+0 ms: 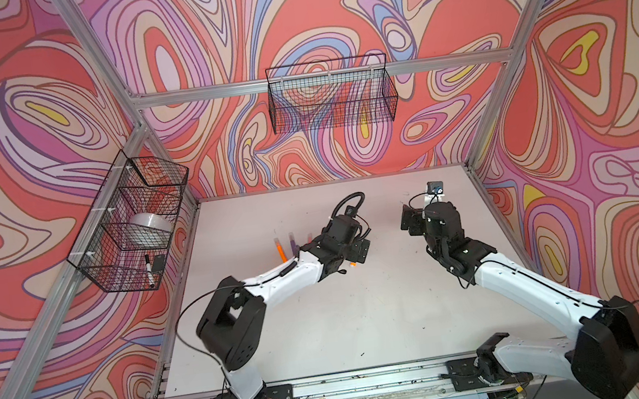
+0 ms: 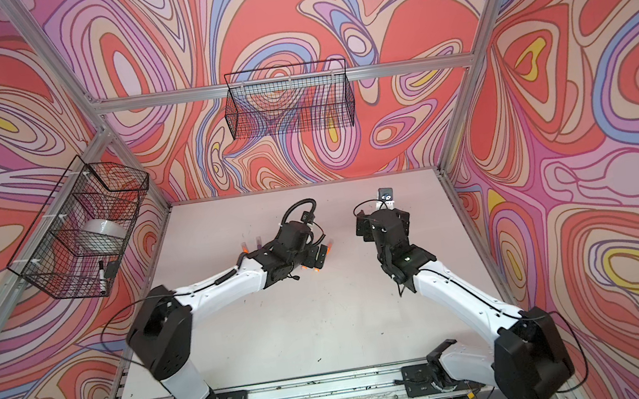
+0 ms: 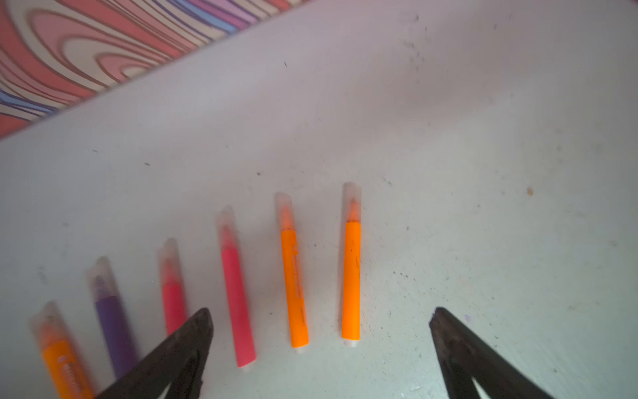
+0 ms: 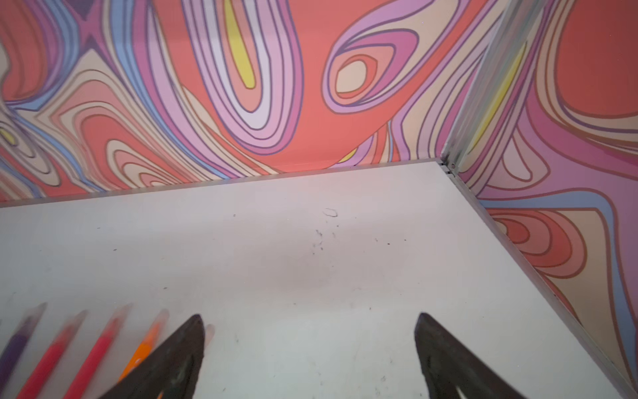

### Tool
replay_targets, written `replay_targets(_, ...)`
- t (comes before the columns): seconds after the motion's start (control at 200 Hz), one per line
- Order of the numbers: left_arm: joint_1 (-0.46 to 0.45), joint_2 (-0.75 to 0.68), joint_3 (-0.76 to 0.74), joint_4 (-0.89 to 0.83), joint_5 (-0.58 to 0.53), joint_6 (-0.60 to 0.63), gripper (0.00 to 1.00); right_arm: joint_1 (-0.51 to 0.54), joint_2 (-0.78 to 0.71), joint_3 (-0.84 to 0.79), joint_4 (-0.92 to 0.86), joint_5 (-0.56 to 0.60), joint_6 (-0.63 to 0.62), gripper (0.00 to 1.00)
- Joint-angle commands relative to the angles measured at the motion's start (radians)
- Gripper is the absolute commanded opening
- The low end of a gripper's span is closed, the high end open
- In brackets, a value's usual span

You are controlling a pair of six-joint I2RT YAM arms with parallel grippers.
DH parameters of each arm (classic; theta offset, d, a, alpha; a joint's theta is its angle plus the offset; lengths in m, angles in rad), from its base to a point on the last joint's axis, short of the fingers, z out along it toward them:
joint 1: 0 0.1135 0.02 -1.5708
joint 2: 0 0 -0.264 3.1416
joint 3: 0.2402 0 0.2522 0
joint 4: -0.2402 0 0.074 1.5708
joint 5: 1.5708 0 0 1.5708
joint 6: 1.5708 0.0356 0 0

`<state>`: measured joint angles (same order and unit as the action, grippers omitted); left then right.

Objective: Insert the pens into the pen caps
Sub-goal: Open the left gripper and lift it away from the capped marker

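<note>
Pens (image 2: 243,247) lie on the table (image 2: 326,325) beneath the left arm (image 2: 228,281).

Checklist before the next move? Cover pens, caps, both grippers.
1. Left gripper open and empty: ok.
2. Right gripper open and empty: ok.
3. All six pens wear pen caps: ok, seen in the left wrist view.
4. Pens lie flat on the table, side by side, none touching: ok.
5. Caps pushed fully home: cannot tell; the purple pen and its neighbours are blurred.
6. Fingers clear of pens: cannot tell; a left finger overlaps a pink-red pen in the wrist view.
</note>
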<state>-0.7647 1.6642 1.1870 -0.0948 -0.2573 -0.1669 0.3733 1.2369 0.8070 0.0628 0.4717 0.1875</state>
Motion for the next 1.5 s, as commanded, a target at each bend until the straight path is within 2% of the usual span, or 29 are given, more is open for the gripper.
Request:
replay_targets(0.0,0.02,-0.185,-0.152,0.098,-0.209,0.036,1.0,-0.088,0.077,-0.053,0.153,-0.032,-0.089,0.98)
replay_targets(0.065,0.068,-0.299,-0.271,0.21,-0.327,0.036,1.0,-0.133,0.143,-0.097,0.263,0.0,-0.154,0.98)
replay_targets(0.13,0.176,-0.392,-0.417,0.368,-0.301,0.065,1.0,-0.173,0.211,-0.162,0.391,0.018,-0.178,0.98)
replay_targets(0.195,0.324,-0.439,-0.51,0.391,-0.282,0.031,1.0,-0.181,0.281,-0.208,0.494,0.045,-0.19,0.97)
replay_targets(0.295,0.531,-0.422,-0.618,0.424,-0.264,0.03,1.0,-0.188,0.397,-0.248,0.672,-0.005,-0.224,0.96)
replay_targets(0.345,0.597,-0.377,-0.681,0.494,-0.247,0.012,1.0,-0.19,0.415,-0.229,0.654,-0.073,-0.251,0.96)
replay_targets(0.381,0.631,-0.337,-0.735,0.569,-0.222,0.0,1.0,-0.194,0.439,-0.245,0.72,-0.085,-0.268,0.97)
replay_targets(0.416,0.642,-0.284,-0.76,0.69,-0.243,0.019,1.0,-0.198,0.461,-0.257,0.777,-0.029,-0.254,0.98)
replay_targets(0.436,0.639,-0.278,-0.74,0.664,-0.244,0.026,1.0,-0.211,0.456,-0.251,0.748,-0.019,-0.225,0.99)
replay_targets(0.471,0.641,-0.272,-0.716,0.626,-0.197,0.057,1.0,-0.261,0.448,-0.265,0.764,-0.108,-0.192,0.98)
replay_targets(0.521,0.643,-0.245,-0.769,0.816,-0.173,0.143,1.0,-0.333,0.438,-0.282,0.759,-0.221,-0.13,0.98)
replay_targets(0.546,0.648,-0.252,-0.812,0.864,-0.138,0.138,1.0,-0.357,0.441,-0.293,0.786,-0.253,-0.114,0.97)
replay_targets(0.601,0.687,-0.196,-0.909,1.125,-0.08,0.133,1.0,-0.369,0.446,-0.316,0.82,-0.305,-0.118,0.98)
replay_targets(0.621,0.698,-0.179,-0.919,1.171,-0.056,0.134,1.0,-0.369,0.464,-0.328,0.868,-0.322,-0.133,0.98)
replay_targets(0.651,0.702,-0.191,-0.908,1.112,0.007,0.134,1.0,-0.369,0.483,-0.341,0.922,-0.353,-0.154,0.97)
replay_targets(0.681,0.703,-0.19,-0.88,1.039,0.055,0.146,1.0,-0.368,0.47,-0.339,0.88,-0.364,-0.152,0.96)
replay_targets(0.726,0.704,-0.124,-0.856,1.067,0.1,0.174,1.0,-0.369,0.476,-0.339,0.899,-0.366,-0.152,0.95)
replay_targets(0.761,0.703,-0.093,-0.853,1.118,0.087,0.183,1.0,-0.369,0.473,-0.34,0.894,-0.364,-0.154,0.98)
replay_targets(0.816,0.714,-0.149,-0.81,0.935,0.052,0.129,1.0,-0.369,0.472,-0.342,0.898,-0.363,-0.153,0.98)
replay_targets(0.881,0.712,-0.105,-0.845,1.087,0.015,0.138,1.0,-0.369,0.471,-0.342,0.893,-0.365,-0.154,0.98)
replay_targets(0.921,0.7,-0.132,-0.839,1.026,-0.004,0.132,1.0,-0.369,0.476,-0.342,0.903,-0.364,-0.154,0.98)
replay_targets(0.961,0.699,-0.134,-0.814,0.975,0.005,0.139,1.0,-0.369,0.473,-0.341,0.895,-0.366,-0.153,0.98)
replay_targets(1.036,0.698,-0.112,-0.849,1.079,0.015,0.151,1.0,-0.369,0.474,-0.342,0.897,-0.366,-0.154,0.98)
replay_targets(1.117,0.699,-0.123,-0.821,1.007,0.023,0.15,1.0,-0.369,0.473,-0.341,0.899,-0.364,-0.153,0.98)
replay_targets(1.332,0.699,-0.116,-0.827,1.03,0.025,0.153,1.0,-0.368,0.474,-0.342,0.898,-0.364,-0.153,0.98)
replay_targets(1.492,0.728,-0.116,-0.806,0.982,0.083,0.13,1.0,-0.368,0.473,-0.342,0.899,-0.364,-0.154,0.98)
